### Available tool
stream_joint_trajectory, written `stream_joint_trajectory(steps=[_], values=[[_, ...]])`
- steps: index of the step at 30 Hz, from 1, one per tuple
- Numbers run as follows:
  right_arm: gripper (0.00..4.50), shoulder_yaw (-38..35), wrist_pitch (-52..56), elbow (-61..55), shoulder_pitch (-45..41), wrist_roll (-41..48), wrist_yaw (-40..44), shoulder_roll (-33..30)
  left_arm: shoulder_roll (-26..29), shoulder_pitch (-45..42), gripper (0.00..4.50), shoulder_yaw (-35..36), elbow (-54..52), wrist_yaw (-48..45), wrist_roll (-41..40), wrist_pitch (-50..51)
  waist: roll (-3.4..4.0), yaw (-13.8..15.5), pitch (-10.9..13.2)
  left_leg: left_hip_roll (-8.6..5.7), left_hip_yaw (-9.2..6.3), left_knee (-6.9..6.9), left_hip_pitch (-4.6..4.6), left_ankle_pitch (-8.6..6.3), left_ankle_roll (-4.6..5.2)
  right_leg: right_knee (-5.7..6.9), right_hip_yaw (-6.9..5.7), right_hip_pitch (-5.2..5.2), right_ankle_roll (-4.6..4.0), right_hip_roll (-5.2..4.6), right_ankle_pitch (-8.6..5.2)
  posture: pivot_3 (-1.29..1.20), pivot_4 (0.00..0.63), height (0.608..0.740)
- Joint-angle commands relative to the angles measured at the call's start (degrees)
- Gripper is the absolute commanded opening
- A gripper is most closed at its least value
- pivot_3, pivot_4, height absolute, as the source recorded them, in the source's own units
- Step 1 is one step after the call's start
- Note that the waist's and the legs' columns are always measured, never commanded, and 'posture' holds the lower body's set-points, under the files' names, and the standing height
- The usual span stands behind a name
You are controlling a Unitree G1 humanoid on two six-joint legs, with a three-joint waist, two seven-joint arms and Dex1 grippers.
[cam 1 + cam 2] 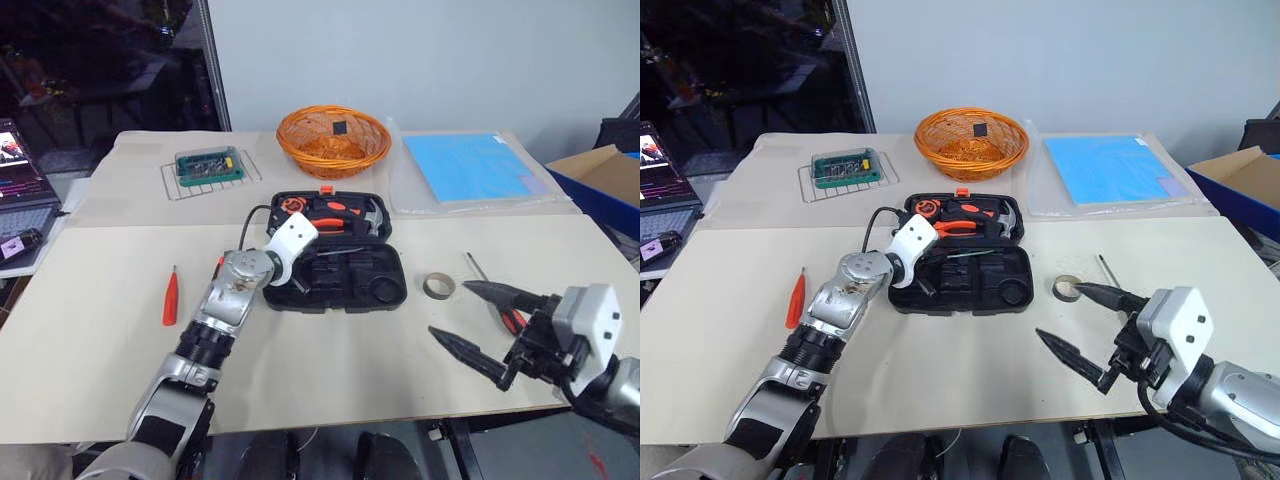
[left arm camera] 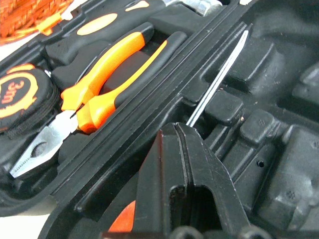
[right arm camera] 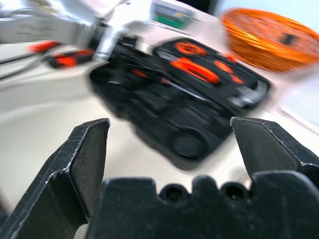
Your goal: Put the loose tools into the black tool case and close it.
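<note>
Lying open at the middle of the desk (image 1: 330, 370), the black tool case (image 1: 378, 282) has its lid half already filled with pliers (image 2: 107, 74), a hammer and a tape measure (image 2: 17, 97), and I judge the job less than half done. One long screwdriver (image 2: 219, 74) lies across the near tray, its handle end under the left gripper (image 2: 187, 164), whose jaws are pressed together on or just over it; whether they truly grip it I cannot tell. Left to do: the small all-orange screwdriver (image 1: 171, 298) near the left edge, the tape ring (image 1: 438, 286) and another long screwdriver (image 1: 478, 268) toward the right edge, then closing the lid. The right gripper (image 1: 478, 320) hovers there, jaws spread wide and empty. Cream sheets cover the desk; a wicker basket (image 1: 333, 140), green bit box (image 1: 209, 166) and blue sheet (image 1: 470, 167) line the far edge, a laptop (image 1: 22, 175) beyond the left edge.
</note>
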Motion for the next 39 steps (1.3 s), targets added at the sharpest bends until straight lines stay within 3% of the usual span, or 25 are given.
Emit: stream_joint_trajectory(steps=[1, 6, 11, 15, 17, 18, 21, 26, 30, 33, 39], values=[[4.5, -1.9, 2.3, 0.2, 0.2, -0.2, -2.9, 0.2, 1.4, 1.3, 0.03, -3.3, 3.3, -2.0, 2.4, -2.9, 0.01, 0.0, 0.0, 0.0, 0.0, 0.0, 0.0, 0.0, -0.01, 0.0, 0.0, 0.0, 0.0, 0.0, 0.0, 0.0, 0.15, 0.74], [4.5, 0.5, 6.3, -1.6, 0.3, -7.9, -7.0, -3.7, -0.5, -0.5, 0.03, -7.1, 10.0, -3.0, 4.9, -11.3, 0.22, 0.1, -0.1, -0.08, 0.04, -0.01, 0.01, -0.01, 0.0, -0.01, -0.01, 0.02, 0.0, -0.07, -0.02, 0.0, 0.15, 0.74], [4.5, -1.1, 12.3, -0.7, -1.9, -4.4, -8.7, -3.4, -1.5, 0.7, 0.03, -5.7, 9.6, -5.5, 2.9, -13.5, 0.23, 0.5, -0.2, -0.14, 0.02, -0.01, 0.0, -0.02, 0.02, -0.02, -0.11, 0.05, 0.04, -0.21, -0.03, 0.0, 0.15, 0.74], [4.5, -0.9, 17.1, 2.6, -4.5, -7.4, -13.2, -3.6, -5.5, 1.2, 0.03, 5.6, 0.2, -8.6, -12.3, -8.1, 0.21, 0.2, -0.2, -0.18, 0.03, 0.0, -0.08, -0.06, 0.11, -0.02, -0.11, 0.01, 0.11, -0.35, -0.05, 0.0, 0.15, 0.74], [4.5, -0.4, 19.0, 5.8, -4.7, -8.1, -12.6, -4.8, -3.8, 2.4, 0.03, 7.0, -6.6, -16.0, -19.5, -2.2, 0.12, 0.3, -0.1, -0.19, 0.0, 0.03, -0.31, 0.05, 0.3, -0.02, -0.16, -0.16, 0.15, -0.39, -0.02, 0.0, 0.15, 0.74], [4.5, 1.7, 20.7, 8.4, -5.6, -10.2, -13.3, -6.7, -1.2, 2.8, 0.27, 8.3, -11.4, -20.4, -25.4, 4.4, 0.13, 0.2, -0.1, -0.2, 0.02, 0.08, -0.43, 0.09, 0.37, 0.0, -0.19, -0.29, 0.14, -0.38, -0.01, 0.0, 0.15, 0.74], [4.5, 5.4, 27.7, 14.1, -8.9, -12.4, -14.0, -11.4, 5.5, 4.1, 1.1, 8.2, -21.9, -27.8, -33.2, 13.3, 0.17, -1.0, -0.1, -0.21, 0.1, 0.09, -0.59, 0.22, 0.59, 0.1, -0.06, -0.52, -0.15, -0.32, 0.15, 0.0, 0.15, 0.74], [4.5, 11.8, 31.7, 24.9, -20.2, -12.5, -12.0, -12.6, 14.2, 5.6, 3.08, 7.9, -31.9, -34.5, -39.2, 17.9, 0.27, -1.9, -0.1, -0.17, 0.1, 0.08, -0.48, 0.23, 0.58, 0.09, -0.03, -0.45, 0.11, -0.2, -0.04, 0.0, 0.15, 0.74], [4.5, 18.5, 31.4, 32.6, -26.2, -14.9, -9.2, -13.7, 16.4, 7.1, 4.47, 7.6, -37.7, -33.2, -41.6, 20.0, 0.29, -1.7, -0.1, -0.15, 0.07, 0.09, -0.39, 0.23, 0.55, 0.06, 0.02, -0.36, 0.12, -0.13, -0.03, 0.0, 0.15, 0.74], [3.8, 21.2, 31.5, 37.0, -29.3, -15.5, -7.6, -12.9, 16.9, 8.4, 4.5, 7.7, -40.0, -30.9, -41.5, 20.1, 0.3, -1.3, -0.1, -0.19, 0.04, 0.08, -0.44, 0.23, 0.56, 0.02, 0.04, -0.36, 0.13, -0.13, -0.05, 0.0, 0.15, 0.74], [1.7, 21.8, 29.5, 38.0, -29.2, -17.7, -5.6, -14.1, 17.5, 10.6, 4.5, 8.5, -42.2, -28.0, -42.4, 20.6, 0.3, -1.4, -0.1, -0.2, 0.06, 0.06, -0.53, 0.2, 0.62, -0.01, 0.07, -0.4, 0.12, -0.1, -0.03, 0.0, 0.15, 0.74]])
